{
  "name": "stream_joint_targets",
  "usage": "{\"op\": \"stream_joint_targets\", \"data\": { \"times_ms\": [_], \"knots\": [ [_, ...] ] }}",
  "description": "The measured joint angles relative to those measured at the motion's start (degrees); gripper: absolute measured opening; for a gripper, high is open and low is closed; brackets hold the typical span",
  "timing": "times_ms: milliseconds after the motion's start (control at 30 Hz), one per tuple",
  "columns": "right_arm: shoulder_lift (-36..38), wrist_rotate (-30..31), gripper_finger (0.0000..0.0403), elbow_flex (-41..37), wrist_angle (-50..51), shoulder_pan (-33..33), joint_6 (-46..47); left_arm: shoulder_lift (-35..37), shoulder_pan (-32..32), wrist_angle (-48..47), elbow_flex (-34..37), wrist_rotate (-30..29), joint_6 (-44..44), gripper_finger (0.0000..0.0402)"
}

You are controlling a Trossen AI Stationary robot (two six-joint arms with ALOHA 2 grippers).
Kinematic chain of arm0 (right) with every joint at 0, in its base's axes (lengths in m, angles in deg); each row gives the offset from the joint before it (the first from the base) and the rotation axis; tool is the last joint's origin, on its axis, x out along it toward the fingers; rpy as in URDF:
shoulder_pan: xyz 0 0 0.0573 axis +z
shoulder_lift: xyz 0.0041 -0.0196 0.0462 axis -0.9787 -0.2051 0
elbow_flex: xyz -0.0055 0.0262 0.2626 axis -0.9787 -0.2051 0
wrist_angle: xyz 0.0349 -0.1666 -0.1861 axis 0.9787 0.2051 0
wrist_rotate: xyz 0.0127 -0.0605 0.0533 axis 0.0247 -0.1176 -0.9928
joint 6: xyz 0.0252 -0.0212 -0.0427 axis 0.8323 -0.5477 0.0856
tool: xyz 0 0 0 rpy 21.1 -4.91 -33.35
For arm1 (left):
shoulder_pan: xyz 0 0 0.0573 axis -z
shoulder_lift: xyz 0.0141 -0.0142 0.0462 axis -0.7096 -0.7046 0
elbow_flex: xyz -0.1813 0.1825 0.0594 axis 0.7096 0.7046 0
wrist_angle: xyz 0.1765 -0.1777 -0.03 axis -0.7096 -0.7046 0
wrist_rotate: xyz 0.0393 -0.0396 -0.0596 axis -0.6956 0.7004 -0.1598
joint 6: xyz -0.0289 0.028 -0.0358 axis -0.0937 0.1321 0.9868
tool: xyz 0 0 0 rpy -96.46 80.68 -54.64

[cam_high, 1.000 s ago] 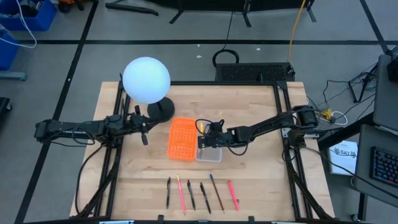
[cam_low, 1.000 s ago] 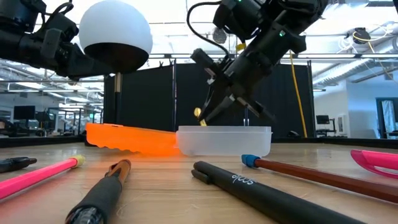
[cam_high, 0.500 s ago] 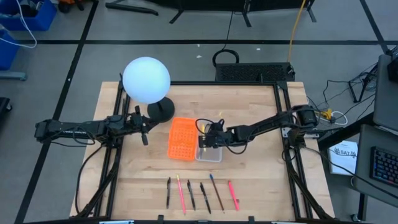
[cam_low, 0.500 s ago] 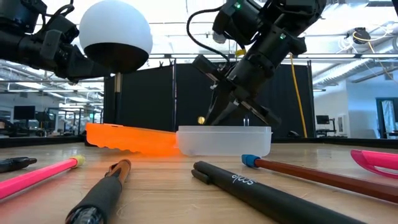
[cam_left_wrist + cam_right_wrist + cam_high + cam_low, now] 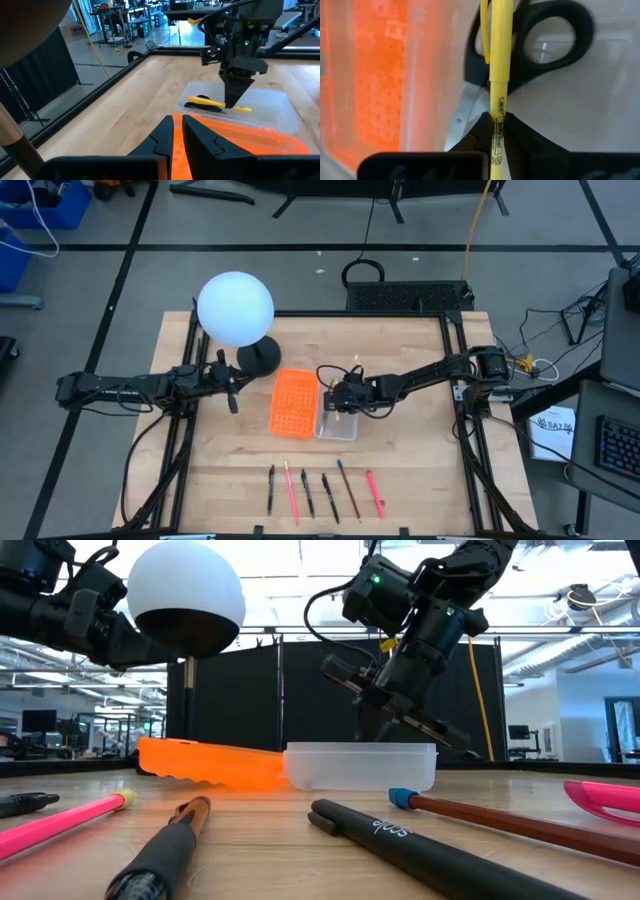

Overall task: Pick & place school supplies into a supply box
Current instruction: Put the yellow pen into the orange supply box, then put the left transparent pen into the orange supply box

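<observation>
Here, a wooden table (image 5: 400, 360) is seen from above, with the right gripper (image 5: 338, 395) reaching down into a clear supply box (image 5: 337, 426) near the table's middle. A yellow pen (image 5: 498, 75) is pinched between the right gripper's dark fingers (image 5: 481, 127), which are pressed onto its barrel. The pen is held low inside the box, lying across the black-handled scissors (image 5: 535, 45) that rest on the box floor. An orange perforated piece (image 5: 293, 403) is placed just beside the box, touching its side. Well apart from the box, along the table's near edge, six more pens and pencils (image 5: 325, 492) are laid in a row. The left gripper (image 5: 229, 381) is held off to the left side of the table, near a lamp with a white globe (image 5: 235, 309); its fingers (image 5: 162, 137) are seen close together with only a narrow gap between them.
</observation>
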Motion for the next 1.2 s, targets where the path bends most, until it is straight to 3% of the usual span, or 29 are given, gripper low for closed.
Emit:
{"op": "stream_joint_targets", "data": {
  "times_ms": [200,667,833,1033,1200],
  "knots": [
    [0.0,0.0,0.0027,0.0,-0.7,-0.3,-0.7,0.0,0.0,0.0,0.0,0.0,0.1,0.0049],
    [1.4,-3.0,0.0113,0.0,-1.6,-0.7,-7.1,0.0,0.0,-0.8,0.0,0.0,0.4,0.0049],
    [6.4,-1.6,0.0133,0.0,-0.5,-0.7,-20.6,0.0,0.0,-1.7,0.0,0.0,0.9,0.0049],
    [15.0,2.0,0.0138,-0.1,0.1,-0.1,-51.0,0.0,0.0,-3.9,0.0,0.0,3.3,0.0049],
    [19.9,6.3,0.0130,-7.4,-8.3,3.5,-65.5,0.0,0.0,0.6,0.0,-0.2,2.2,0.0049]
  ]
}}
